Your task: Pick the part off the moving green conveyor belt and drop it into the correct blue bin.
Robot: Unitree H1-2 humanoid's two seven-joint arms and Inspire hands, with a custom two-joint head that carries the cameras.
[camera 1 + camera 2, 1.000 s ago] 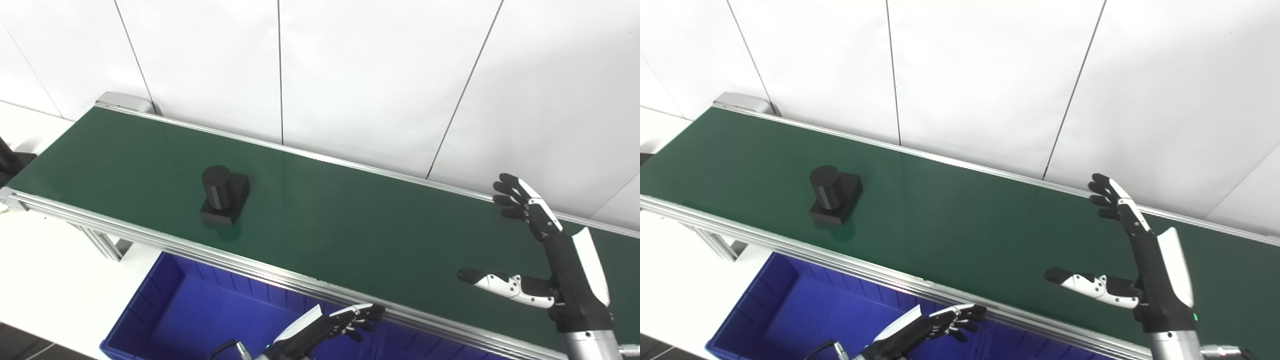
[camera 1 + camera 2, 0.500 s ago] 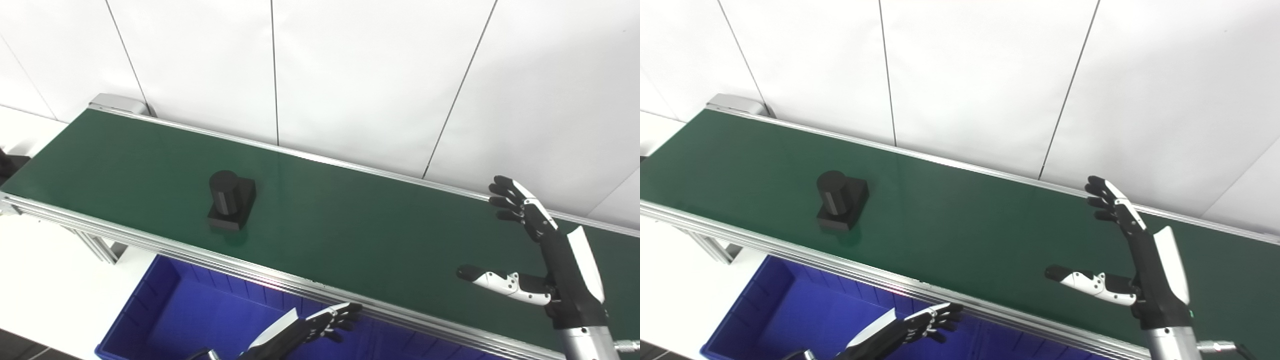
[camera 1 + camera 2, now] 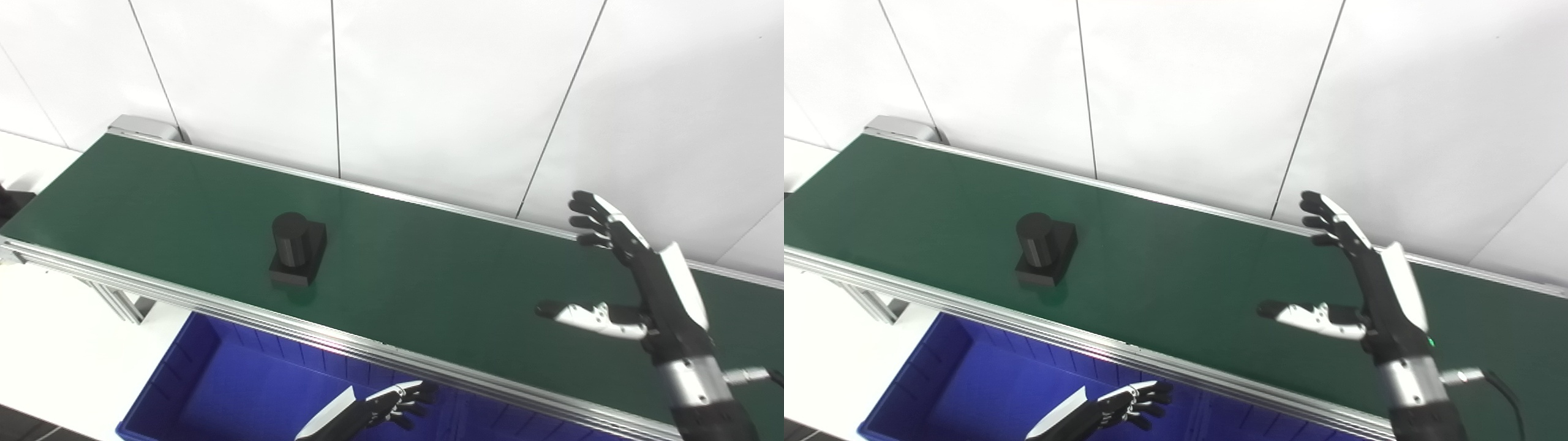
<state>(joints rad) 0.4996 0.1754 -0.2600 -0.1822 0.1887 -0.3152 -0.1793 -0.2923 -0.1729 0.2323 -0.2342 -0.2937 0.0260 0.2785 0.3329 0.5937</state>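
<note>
A black part (image 3: 296,250), a short cylinder standing on a square base, rides on the green conveyor belt (image 3: 429,275) left of its middle. My right hand (image 3: 637,282) is open above the belt's right portion, fingers spread and thumb pointing left, well to the right of the part. My left hand (image 3: 376,409) is low, below the belt's near rail and over the blue bin (image 3: 202,380), its fingers loosely curled and holding nothing. The same part shows in the right eye view (image 3: 1045,250).
The belt's aluminium near rail (image 3: 343,346) runs between the belt and the bin. A white panelled wall (image 3: 429,92) stands right behind the belt. A white surface (image 3: 55,343) lies at the lower left.
The part has travelled right along the belt. My right hand has moved left and lifted a little, staying open. My left hand has shifted slightly left over the bin.
</note>
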